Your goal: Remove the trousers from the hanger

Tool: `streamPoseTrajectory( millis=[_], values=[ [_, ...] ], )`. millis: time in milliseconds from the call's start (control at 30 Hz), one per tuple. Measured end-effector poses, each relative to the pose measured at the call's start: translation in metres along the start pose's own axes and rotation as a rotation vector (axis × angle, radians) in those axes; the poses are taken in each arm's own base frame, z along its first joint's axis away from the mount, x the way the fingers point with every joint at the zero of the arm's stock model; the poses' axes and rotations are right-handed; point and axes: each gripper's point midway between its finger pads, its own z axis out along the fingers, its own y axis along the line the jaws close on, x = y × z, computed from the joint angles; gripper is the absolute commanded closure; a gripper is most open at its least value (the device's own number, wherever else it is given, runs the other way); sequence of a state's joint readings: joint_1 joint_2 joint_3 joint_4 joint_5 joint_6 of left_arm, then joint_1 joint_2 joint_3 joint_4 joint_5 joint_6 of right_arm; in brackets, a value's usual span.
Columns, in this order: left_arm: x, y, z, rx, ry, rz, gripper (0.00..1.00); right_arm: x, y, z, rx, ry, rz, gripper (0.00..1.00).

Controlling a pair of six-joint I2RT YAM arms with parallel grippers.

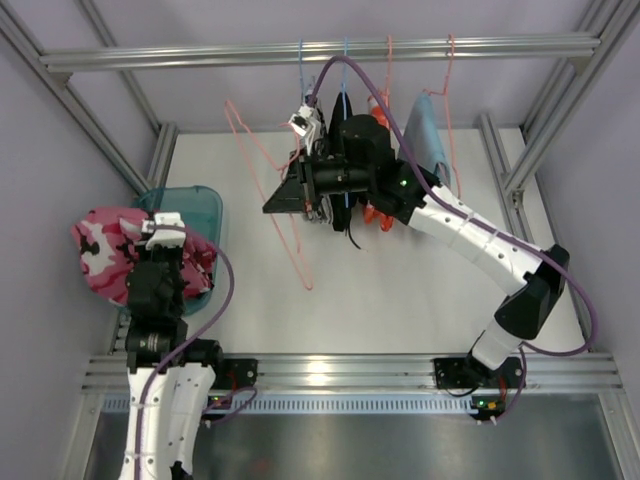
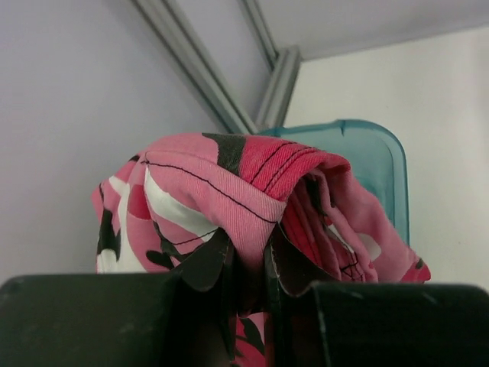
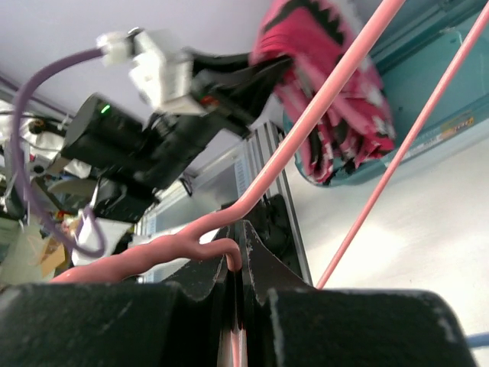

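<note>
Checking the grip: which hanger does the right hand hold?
The right hand clamps the pink wire hanger, off the rail where other hangers hang.

Bunched pink printed trousers (image 1: 100, 250) at bin (image 1: 200, 205)

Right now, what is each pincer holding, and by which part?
The left pincer pinches the pink trousers at a bunched fold. The right pincer clamps the pink hanger at a wire bend.
</note>
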State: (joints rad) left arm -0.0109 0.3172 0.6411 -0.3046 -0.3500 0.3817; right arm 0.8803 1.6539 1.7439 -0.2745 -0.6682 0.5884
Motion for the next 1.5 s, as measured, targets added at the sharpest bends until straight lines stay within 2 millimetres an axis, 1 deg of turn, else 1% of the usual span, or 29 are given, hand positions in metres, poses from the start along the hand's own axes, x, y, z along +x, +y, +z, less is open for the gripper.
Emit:
streamPoseTrajectory(
  millis=[167, 200, 300, 333, 400, 433, 500, 533, 600, 633, 667, 700, 733, 767, 800, 900, 933, 967, 1000, 1067, 1133, 1200, 1267, 1333, 1400, 1500],
  values=[
    [0.035, -0.042, 0.036, 0.123, 0.106, 0.052, 1.0, 0.006, 0.004, -0.008, 0.003, 0.017, -0.02, 1.0],
    [0.045, -0.051, 0.043, 0.148, 0.135, 0.059, 1.0, 0.006, 0.004, -0.009, 0.003, 0.018, -0.026, 1.0],
    [0.069, -0.073, 0.054, 0.213, 0.208, 0.066, 0.98, 0.008, 0.007, -0.014, 0.008, 0.025, -0.037, 1.0],
    [0.076, -0.078, 0.057, 0.23, 0.23, 0.067, 0.91, 0.008, 0.008, -0.015, 0.008, 0.026, -0.043, 1.0],
    [0.087, -0.088, 0.063, 0.251, 0.269, 0.061, 0.84, 0.008, 0.011, -0.018, 0.008, 0.026, -0.053, 1.0],
    [0.092, -0.092, 0.066, 0.259, 0.287, 0.057, 0.73, 0.008, 0.012, -0.02, 0.009, 0.027, -0.06, 1.0],
    [0.101, -0.098, 0.069, 0.271, 0.321, 0.046, 0.61, 0.008, 0.016, -0.025, 0.008, 0.027, -0.076, 1.0],
    [0.103, -0.1, 0.07, 0.276, 0.34, 0.039, 0.5, 0.008, 0.018, -0.027, 0.008, 0.027, -0.086, 1.0],
    [0.102, -0.102, 0.068, 0.283, 0.359, 0.012, 0.43, 0.008, 0.022, -0.033, 0.006, 0.027, -0.105, 1.0],
    [0.096, -0.101, 0.067, 0.285, 0.355, -0.007, 0.4, 0.009, 0.024, -0.036, 0.006, 0.027, -0.118, 1.0],
    [0.089, -0.1, 0.067, 0.285, 0.344, -0.028, 0.33, 0.01, 0.026, -0.039, 0.007, 0.028, -0.127, 1.0],
    [0.078, -0.098, 0.065, 0.283, 0.325, -0.057, 0.3, 0.011, 0.029, -0.043, 0.005, 0.029, -0.142, 1.0],
    [0.061, -0.094, 0.061, 0.284, 0.287, -0.098, 0.29, 0.014, 0.031, -0.047, 0.004, 0.03, -0.157, 1.0],
    [0.046, -0.09, 0.058, 0.284, 0.247, -0.132, 0.24, 0.016, 0.033, -0.051, 0.004, 0.032, -0.168, 1.0],
    [0.025, -0.084, 0.051, 0.286, 0.191, -0.173, 0.22, 0.019, 0.035, -0.056, 0.003, 0.034, -0.182, 1.0],
    [-0.04, -0.067, 0.024, 0.322, 0.006, -0.275, 0.17, 0.031, 0.039, -0.071, 0.009, 0.046, -0.214, 1.0],
    [-0.061, -0.063, 0.012, 0.352, -0.058, -0.298, 0.17, 0.034, 0.039, -0.075, 0.01, 0.05, -0.223, 1.0],
    [-0.086, -0.06, -0.005, 0.403, -0.137, -0.309, 0.18, 0.039, 0.041, -0.08, 0.012, 0.057, -0.233, 1.0],
    [-0.106, -0.059, -0.02, 0.452, -0.201, -0.306, 0.21, 0.043, 0.042, -0.084, 0.009, 0.064, -0.242, 1.0],
    [-0.147, -0.061, -0.06, 0.603, -0.341, -0.269, 0.22, 0.049, 0.044, -0.087, -0.007, 0.079, -0.254, 1.0],
    [-0.175, -0.065, -0.091, 0.726, -0.445, -0.235, 0.22, 0.058, 0.047, -0.088, -0.043, 0.108, -0.262, 1.0],
    [-0.189, -0.074, -0.118, 0.861, -0.501, -0.188, 0.22, 0.07, 0.048, -0.085, -0.078, 0.155, -0.254, 1.0],
    [-0.193, -0.084, -0.133, 0.97, -0.517, -0.148, 0.22, 0.082, 0.048, -0.079, -0.11, 0.204, -0.246, 1.0],
    [-0.191, -0.094, -0.138, 1.054, -0.513, -0.101, 0.21, 0.094, 0.045, -0.071, -0.13, 0.256, -0.227, 1.0],
    [-0.181, -0.102, -0.137, 1.106, -0.492, -0.062, 0.21, 0.103, 0.041, -0.062, -0.144, 0.302, -0.199, 1.0],
    [-0.171, -0.108, -0.139, 1.139, -0.492, 0.001, 0.24, 0.109, 0.034, -0.051, -0.151, 0.344, -0.161, 1.0]
  ],
)
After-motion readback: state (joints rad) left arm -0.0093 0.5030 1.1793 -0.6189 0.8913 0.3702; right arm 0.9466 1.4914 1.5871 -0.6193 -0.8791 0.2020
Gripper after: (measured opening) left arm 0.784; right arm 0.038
